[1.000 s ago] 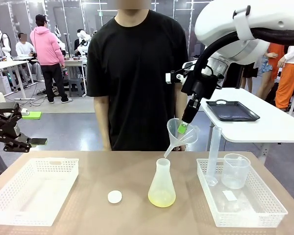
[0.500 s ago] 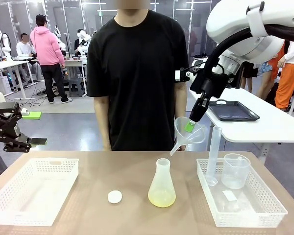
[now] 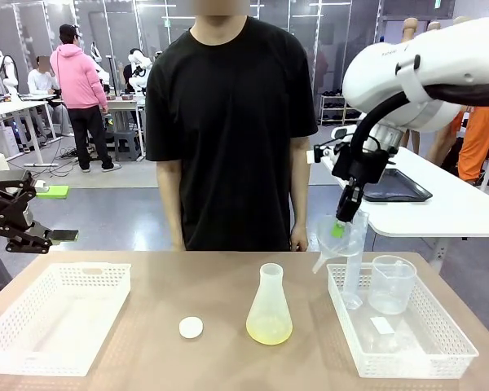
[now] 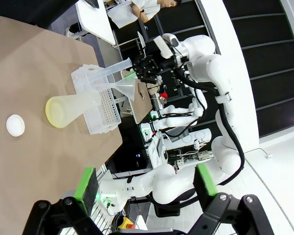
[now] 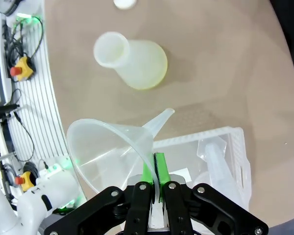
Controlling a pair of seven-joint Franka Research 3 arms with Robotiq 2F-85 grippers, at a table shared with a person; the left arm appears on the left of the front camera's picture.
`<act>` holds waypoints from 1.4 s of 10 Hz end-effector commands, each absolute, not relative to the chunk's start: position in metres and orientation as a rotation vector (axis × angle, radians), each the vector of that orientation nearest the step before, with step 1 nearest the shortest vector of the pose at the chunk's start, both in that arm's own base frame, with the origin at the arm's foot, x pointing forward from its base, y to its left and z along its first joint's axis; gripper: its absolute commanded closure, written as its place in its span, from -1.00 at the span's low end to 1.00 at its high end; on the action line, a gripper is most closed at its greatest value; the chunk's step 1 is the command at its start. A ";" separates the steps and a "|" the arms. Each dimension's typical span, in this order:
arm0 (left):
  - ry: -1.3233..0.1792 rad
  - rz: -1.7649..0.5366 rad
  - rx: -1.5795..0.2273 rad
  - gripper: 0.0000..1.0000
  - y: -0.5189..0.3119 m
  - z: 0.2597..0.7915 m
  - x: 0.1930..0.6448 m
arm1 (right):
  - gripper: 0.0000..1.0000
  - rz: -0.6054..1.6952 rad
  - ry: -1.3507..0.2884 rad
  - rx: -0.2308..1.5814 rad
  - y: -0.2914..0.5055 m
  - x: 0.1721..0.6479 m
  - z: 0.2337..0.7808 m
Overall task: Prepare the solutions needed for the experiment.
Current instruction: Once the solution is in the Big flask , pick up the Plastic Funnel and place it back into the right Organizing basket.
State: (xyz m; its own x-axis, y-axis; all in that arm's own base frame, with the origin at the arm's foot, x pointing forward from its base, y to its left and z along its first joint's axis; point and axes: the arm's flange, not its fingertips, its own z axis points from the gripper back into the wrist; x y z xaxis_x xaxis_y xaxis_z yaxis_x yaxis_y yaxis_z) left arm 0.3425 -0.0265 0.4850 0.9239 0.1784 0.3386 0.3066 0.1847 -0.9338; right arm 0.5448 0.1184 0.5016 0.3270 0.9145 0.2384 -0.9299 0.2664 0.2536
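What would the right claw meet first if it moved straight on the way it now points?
Most likely the right basket, near its rim. The right claw, shut on the funnel, points down into it. Depth is unclear, so the cylinder beside that line might come first.

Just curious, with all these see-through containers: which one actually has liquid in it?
The cone-shaped flask standing on the bare table, with a shallow yellow-green layer at its bottom. The beaker and tall cylinder in the right basket look empty.

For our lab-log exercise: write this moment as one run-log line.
right gripper: shut on funnel, aloft near basket | left gripper: open, empty | flask: on table, solution inside
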 end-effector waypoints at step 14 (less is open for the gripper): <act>-0.419 -0.087 -1.423 -1.00 -0.029 0.488 0.344 | 0.93 1.310 -0.047 0.392 0.079 0.548 0.471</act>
